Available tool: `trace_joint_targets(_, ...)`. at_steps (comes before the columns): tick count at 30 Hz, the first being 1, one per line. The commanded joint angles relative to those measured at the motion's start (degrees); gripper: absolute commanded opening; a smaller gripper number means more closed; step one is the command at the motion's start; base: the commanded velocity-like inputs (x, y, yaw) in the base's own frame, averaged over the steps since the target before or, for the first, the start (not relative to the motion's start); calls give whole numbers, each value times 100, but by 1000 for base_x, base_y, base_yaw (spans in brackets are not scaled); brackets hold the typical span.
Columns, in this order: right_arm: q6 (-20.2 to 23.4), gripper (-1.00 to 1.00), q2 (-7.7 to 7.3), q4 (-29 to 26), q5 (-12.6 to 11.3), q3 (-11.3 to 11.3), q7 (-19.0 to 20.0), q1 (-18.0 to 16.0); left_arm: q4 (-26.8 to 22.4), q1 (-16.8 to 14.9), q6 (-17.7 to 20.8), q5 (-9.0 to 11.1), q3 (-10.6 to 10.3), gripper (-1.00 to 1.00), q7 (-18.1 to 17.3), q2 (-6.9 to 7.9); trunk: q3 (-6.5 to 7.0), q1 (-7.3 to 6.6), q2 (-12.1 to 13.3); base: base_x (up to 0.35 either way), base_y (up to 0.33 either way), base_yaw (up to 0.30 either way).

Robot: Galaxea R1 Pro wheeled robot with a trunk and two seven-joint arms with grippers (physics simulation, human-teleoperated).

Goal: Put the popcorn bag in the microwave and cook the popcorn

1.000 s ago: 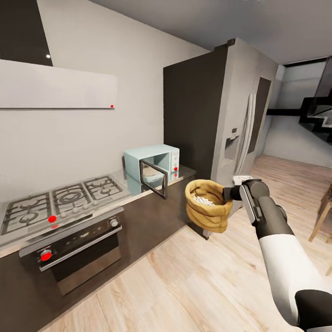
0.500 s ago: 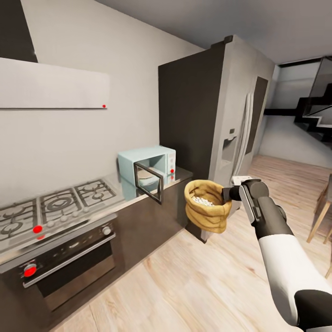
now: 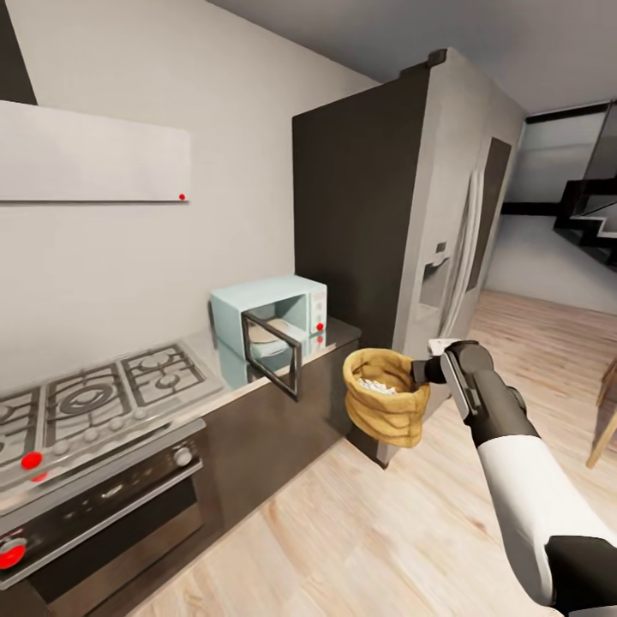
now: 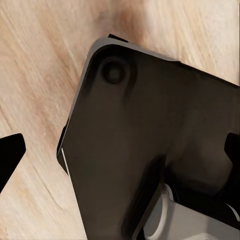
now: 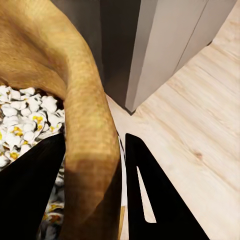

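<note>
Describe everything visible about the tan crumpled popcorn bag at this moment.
The tan-brown, ring-folded paper popcorn bag hangs upright in the air over the pale wood floor, off the countertop. The right gripper pinches its rim, one finger inside, one outside. Its round mouth is open, showing white-and-yellow popped popcorn heaped inside.

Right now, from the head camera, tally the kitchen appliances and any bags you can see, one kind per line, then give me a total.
Microwave: 1
Gas hob: 1
Built-in oven: 1
Refrigerator: 1
Range hood: 1
Popcorn bag, pinched at its rim by the right end effector: 1
Total: 6
</note>
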Motion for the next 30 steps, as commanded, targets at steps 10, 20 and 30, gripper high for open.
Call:
trace_joint_targets(10, 23, -100, -3, -5, -10, -5, 19, -4, -4, -1, -10, 19, 8, 100, 10, -23, -11, 5, -9, 295, -197, 0)
trace_joint_targets(20, 23, -100, 126, -273, -45, 43, 51, -4, -13, -1, -48, 18, 17, 100, 4, -12, -11, 5, -9, 147, -199, 0)
trace_joint_targets(30, 23, -100, 216, -231, -53, 45, 56, -4, -13, -1, -57, 19, 17, 100, 2, -3, -14, 5, -9, 3, -3, 196)
